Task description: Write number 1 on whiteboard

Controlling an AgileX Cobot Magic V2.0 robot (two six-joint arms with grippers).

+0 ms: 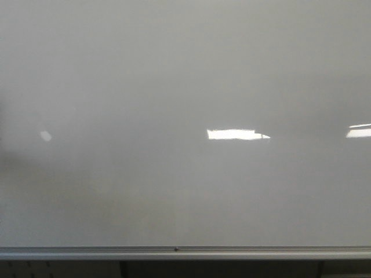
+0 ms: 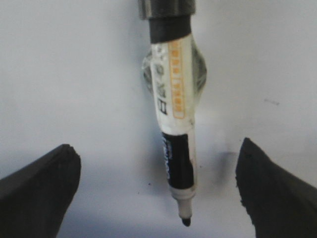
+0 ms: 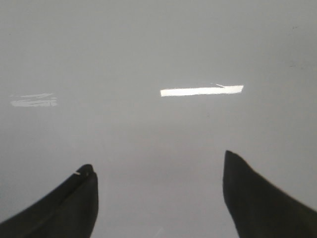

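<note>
The whiteboard (image 1: pixel 174 69) fills the front view, glossy white-grey, with a silver rail (image 1: pixel 174 250) along its lower edge. No black stroke of the number 1 shows on it. Neither arm shows in the front view. In the left wrist view my left gripper (image 2: pixel 156 144) is open, its fingers (image 2: pixel 44 183) wide apart on either side of an uncapped black marker (image 2: pixel 173 99). The marker rests against a white surface, touching neither finger, its tip (image 2: pixel 185 221) between them. My right gripper (image 3: pixel 158 160) is open and empty, facing the board (image 3: pixel 148 39).
Bright rectangular light reflections (image 1: pixel 235 134) lie on the board at the middle right and right edge (image 1: pixel 359 131). A dark clip (image 2: pixel 166 10) and a clear round holder (image 2: pixel 148 74) sit at the marker's upper end. A dark strip runs below the rail (image 1: pixel 220 269).
</note>
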